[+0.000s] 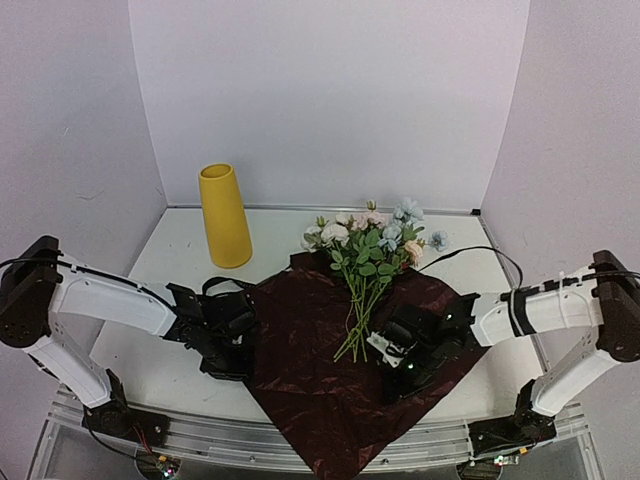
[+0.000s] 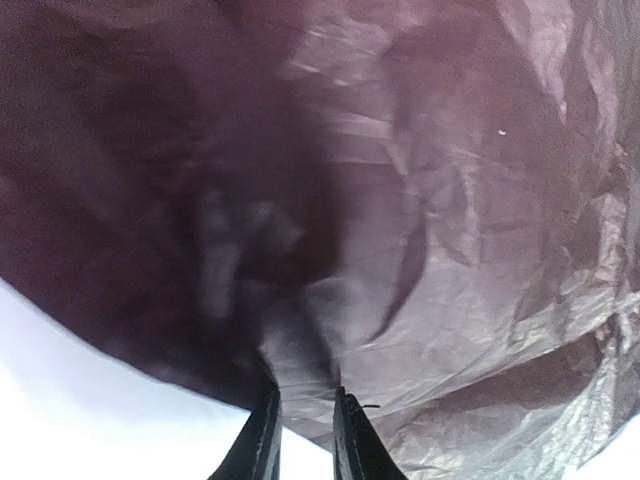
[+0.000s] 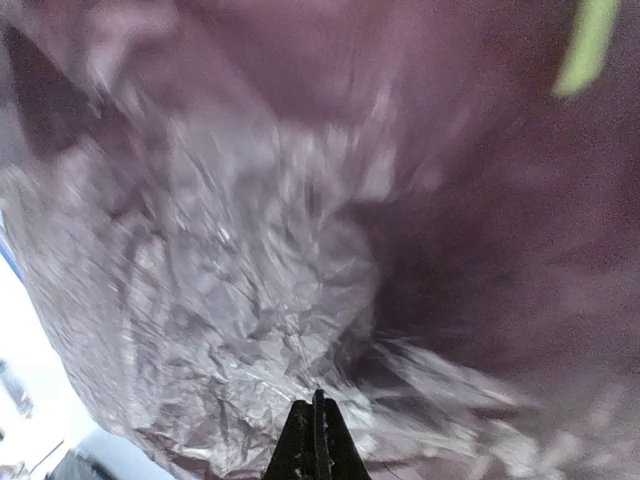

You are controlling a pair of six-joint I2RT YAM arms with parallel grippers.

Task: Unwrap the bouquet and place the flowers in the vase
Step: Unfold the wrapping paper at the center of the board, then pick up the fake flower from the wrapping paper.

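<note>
wrapping paper (image 3: 250, 250): blurred in right wrist view | green stem (image 3: 588, 45): blurred, cut off at top edge

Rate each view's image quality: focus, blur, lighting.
Top external: sharp and evenly lit, with only soft shadows; the vase and flowers read clearly. Left wrist: the dark red paper is crisp on the right, dim and out of focus at the upper left. Right wrist: the paper is smeared throughout, and a green stem is just a blur at the upper right.
</note>
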